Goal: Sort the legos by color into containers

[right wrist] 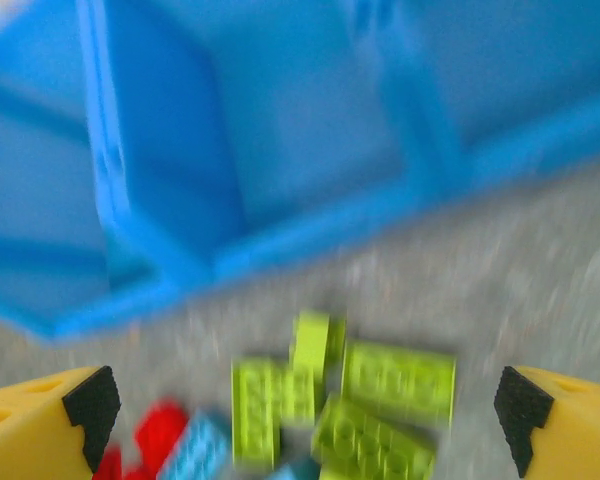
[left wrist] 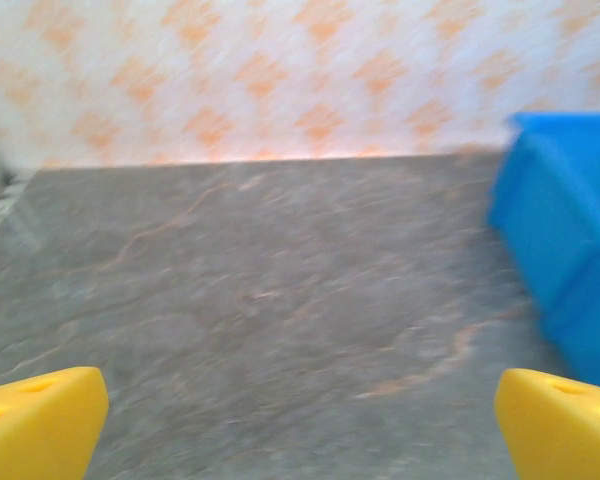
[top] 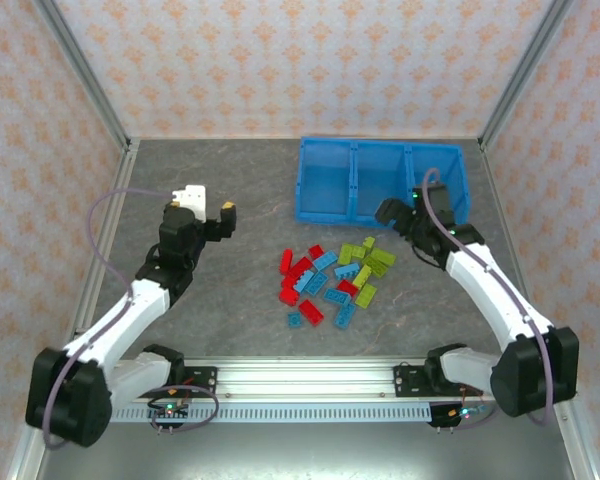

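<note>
The legos (top: 330, 275) lie in a loose heap of red, light blue and yellow-green bricks on the grey table, just in front of the blue bin. The containers (top: 380, 180) are three adjoining compartments of that bin, with nothing seen inside. My right gripper (top: 395, 225) hovers open at the heap's right end, close to the bin's front wall. In the right wrist view, yellow-green legos (right wrist: 395, 385) lie between the open right gripper (right wrist: 305, 425), with a red brick (right wrist: 160, 435) to the left and the bin (right wrist: 280, 150) behind. My left gripper (top: 208, 208) is open and holds nothing, well left of the heap.
The left wrist view shows bare grey table ahead of the left gripper (left wrist: 300, 430), the bin's side (left wrist: 570, 260) at the right, and the patterned back wall. Metal frame posts stand at the table's corners. An aluminium rail (top: 300, 375) runs along the near edge.
</note>
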You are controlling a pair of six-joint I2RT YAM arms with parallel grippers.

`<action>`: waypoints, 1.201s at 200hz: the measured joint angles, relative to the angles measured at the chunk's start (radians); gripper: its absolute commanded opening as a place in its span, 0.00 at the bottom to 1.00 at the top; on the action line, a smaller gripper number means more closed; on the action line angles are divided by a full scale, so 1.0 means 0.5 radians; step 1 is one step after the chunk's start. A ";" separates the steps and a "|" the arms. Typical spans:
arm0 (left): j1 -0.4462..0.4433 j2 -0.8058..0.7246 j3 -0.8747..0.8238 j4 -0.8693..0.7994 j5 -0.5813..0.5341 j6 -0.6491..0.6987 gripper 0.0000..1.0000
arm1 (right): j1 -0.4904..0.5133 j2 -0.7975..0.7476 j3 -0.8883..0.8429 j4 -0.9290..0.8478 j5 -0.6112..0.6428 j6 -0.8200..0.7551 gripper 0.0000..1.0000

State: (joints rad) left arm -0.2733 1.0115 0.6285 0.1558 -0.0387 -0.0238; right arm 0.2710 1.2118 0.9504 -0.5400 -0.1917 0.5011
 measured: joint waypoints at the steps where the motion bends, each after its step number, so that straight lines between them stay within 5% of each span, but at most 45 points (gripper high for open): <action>1: -0.008 -0.005 0.007 -0.014 0.004 -0.002 1.00 | 0.006 0.005 0.005 -0.011 -0.005 0.004 0.99; 37: -0.306 -0.169 0.484 -0.694 0.322 0.079 1.00 | 0.317 0.230 0.141 -0.379 -0.104 0.115 0.99; 63: -0.422 -0.141 0.905 -1.245 0.661 0.376 1.00 | 0.445 0.343 0.154 -0.471 -0.070 0.159 1.00; 84: -0.445 -0.178 0.934 -1.485 0.797 0.646 1.00 | 0.452 0.459 0.154 -0.494 0.030 0.203 0.99; 144: -0.445 -0.433 0.272 -1.514 0.789 0.930 1.00 | 0.375 0.555 0.074 -0.427 0.261 0.394 0.99; 240: -0.445 -0.491 0.240 -1.447 0.742 0.996 1.00 | 0.279 0.828 -0.005 -0.095 0.117 0.606 0.93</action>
State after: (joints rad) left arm -0.4957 0.7662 0.7486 -0.5674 0.3325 0.4740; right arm 0.4107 1.6257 0.9482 -0.5873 -0.1329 0.8040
